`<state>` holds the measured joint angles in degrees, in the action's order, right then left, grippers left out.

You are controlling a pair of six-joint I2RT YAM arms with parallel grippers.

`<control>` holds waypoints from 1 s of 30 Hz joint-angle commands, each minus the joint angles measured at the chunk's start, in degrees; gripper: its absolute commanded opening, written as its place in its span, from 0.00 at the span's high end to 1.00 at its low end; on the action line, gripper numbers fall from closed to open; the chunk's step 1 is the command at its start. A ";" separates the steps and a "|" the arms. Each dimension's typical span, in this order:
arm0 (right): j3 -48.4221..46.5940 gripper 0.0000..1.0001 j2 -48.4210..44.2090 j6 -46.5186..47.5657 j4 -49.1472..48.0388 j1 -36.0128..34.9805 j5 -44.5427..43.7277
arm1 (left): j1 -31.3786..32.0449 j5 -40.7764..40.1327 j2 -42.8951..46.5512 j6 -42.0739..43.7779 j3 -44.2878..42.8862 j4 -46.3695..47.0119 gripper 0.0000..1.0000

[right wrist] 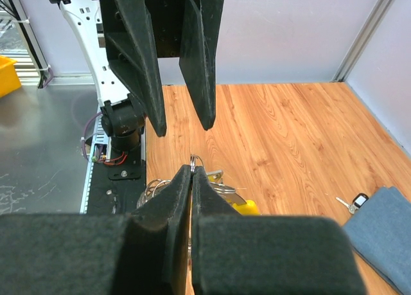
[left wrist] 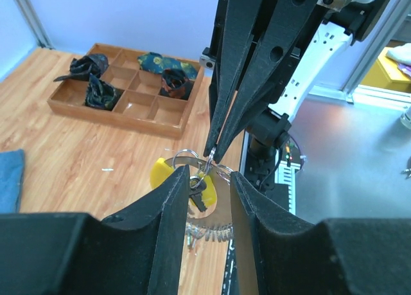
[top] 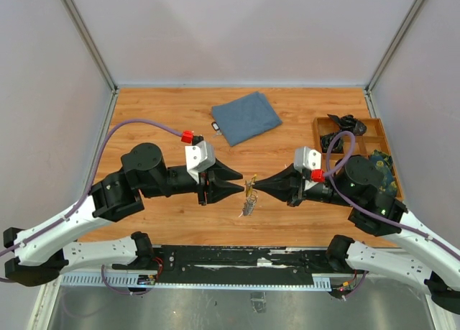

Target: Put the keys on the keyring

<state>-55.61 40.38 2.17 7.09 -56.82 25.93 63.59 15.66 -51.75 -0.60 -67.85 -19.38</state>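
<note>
My right gripper is shut on a thin metal ring of the keyring, holding it above the table. Below it hang a yellow-headed key, a black key and the beaded part of the loop. In the top view the bunch dangles between the two arms. My left gripper faces the right one, tip to tip. Its jaws stand apart just short of the hanging keys, with nothing pinched. A loose key lies by the blue cloth.
A wooden compartment tray with dark bundles stands at the right edge of the table. The folded blue cloth lies at the back centre. Grey walls close in the left, right and far sides.
</note>
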 commanded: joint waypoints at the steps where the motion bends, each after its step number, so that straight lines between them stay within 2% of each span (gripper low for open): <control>1: 0.24 1.00 -1.21 -0.49 -4.77 0.61 0.88 | 0.66 -1.74 1.78 -1.24 1.59 5.41 0.63; 7: 0.83 1.00 -1.53 -1.35 -7.01 0.61 0.83 | 0.71 -1.45 2.97 -1.68 3.37 9.36 0.63; 30: 1.98 1.00 -3.07 -3.84 -11.18 0.66 1.51 | 0.71 2.76 -1.05 -2.74 4.56 11.45 0.63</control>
<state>-53.76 38.59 -0.54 0.45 -56.82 26.79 63.61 17.26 -52.60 -2.92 -63.77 -10.22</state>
